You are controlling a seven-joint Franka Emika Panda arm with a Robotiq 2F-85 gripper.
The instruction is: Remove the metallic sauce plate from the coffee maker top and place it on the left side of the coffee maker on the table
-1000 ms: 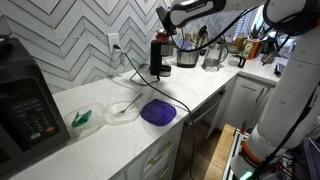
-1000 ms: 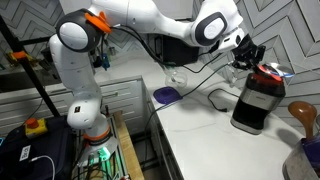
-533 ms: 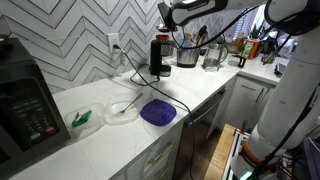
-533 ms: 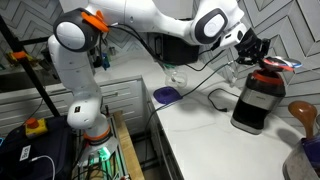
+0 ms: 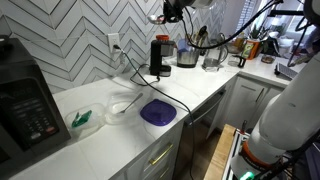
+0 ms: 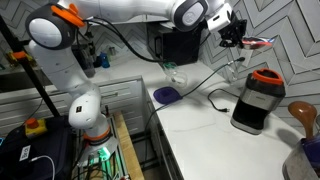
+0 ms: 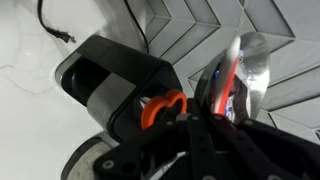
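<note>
1. In the wrist view the metal dish [image 7: 247, 72] shows its bright curved face, as a large oval. The dark gripper parts at the bottom hide much of the picture, and I cannot separate the fingers there.
2. In an exterior view the gripper [image 5: 168, 12] is at the very top edge and partly cut off, so I can hardly make out the dish there.
3. The jaws are pinching the rim of the dish. In an exterior view the gripper [image 6: 240, 36] holds it in the air. The dish [image 6: 263, 42] sticks out sideways above the coffee maker [image 6: 254, 103] and does not touch it.
4. The coffee maker [image 5: 159, 58] stands on the white counter [image 5: 110, 135], close to the zigzag tile wall. Its top carries an orange ring [image 7: 166, 106].
5. A purple plate [image 5: 157, 113], a clear bowl [image 5: 122, 110] and a black cord [image 7: 44, 22] also lie on the counter.
6. Beside the coffee maker there is a bare stretch of counter [image 6: 200, 140]. Its front edge runs over white drawers [image 5: 160, 160].
</note>
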